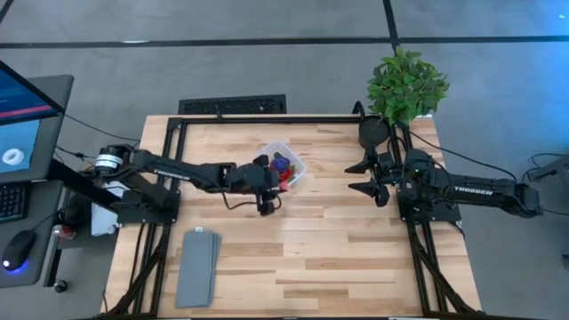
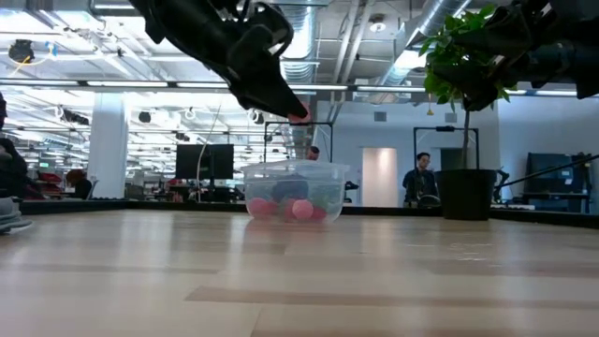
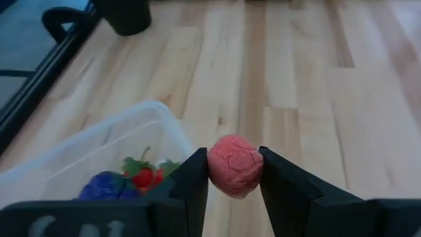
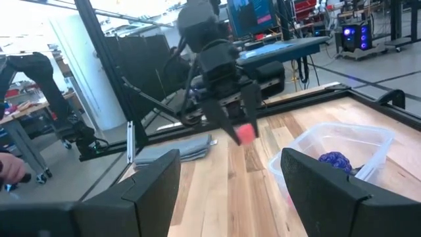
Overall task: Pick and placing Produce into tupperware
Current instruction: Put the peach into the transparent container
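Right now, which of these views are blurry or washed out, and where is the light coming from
Left wrist view: the pink piece in the left gripper is sharp, while the tupperware looks soft. Right wrist view: the moving left arm beyond the right gripper fingers is blurred, and the top left is washed out. Low view: ceiling lights glare behind the dark potted plant.

1. Tub (image 1: 286,164) sits mid-table, toward far edge, w/ toy produce (image 1: 283,169) inside.
2. Left gripper (image 3: 235,172) holds a small piece (image 3: 235,165) above tub's near side.
3. Slab (image 1: 196,267) lies at near-left; potted plant (image 1: 406,84) at far-right corner.
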Robot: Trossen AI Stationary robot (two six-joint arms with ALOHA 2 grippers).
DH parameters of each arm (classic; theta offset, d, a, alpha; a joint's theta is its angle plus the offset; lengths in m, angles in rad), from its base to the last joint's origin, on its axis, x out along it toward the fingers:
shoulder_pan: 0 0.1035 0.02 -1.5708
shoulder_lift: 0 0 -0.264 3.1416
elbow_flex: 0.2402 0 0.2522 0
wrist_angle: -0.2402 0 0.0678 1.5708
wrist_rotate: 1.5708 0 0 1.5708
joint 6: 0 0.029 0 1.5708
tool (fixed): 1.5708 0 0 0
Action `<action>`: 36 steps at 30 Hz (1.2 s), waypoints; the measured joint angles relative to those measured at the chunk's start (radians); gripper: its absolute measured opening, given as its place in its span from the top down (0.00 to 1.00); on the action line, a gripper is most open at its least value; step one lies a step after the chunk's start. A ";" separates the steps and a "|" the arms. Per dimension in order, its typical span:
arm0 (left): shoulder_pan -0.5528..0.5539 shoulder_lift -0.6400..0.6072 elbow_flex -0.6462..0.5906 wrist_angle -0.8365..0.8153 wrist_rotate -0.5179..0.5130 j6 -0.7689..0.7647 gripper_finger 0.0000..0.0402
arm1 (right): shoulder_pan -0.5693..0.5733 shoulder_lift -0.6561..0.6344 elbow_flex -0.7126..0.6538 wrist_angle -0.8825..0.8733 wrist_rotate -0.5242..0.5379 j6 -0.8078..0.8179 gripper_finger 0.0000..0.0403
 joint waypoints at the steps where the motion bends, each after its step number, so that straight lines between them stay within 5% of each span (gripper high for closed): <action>1: 0.008 0.000 0.000 0.001 0.001 0.000 0.72 | 0.000 0.000 0.000 0.000 0.000 0.000 0.29; 20: 0.169 0.007 0.000 0.022 -0.003 0.010 0.72 | 0.000 0.000 0.000 0.001 0.000 -0.004 0.29; 36: 0.179 0.083 0.002 0.104 0.020 -0.034 0.72 | 0.007 0.001 0.001 0.007 0.003 -0.011 0.29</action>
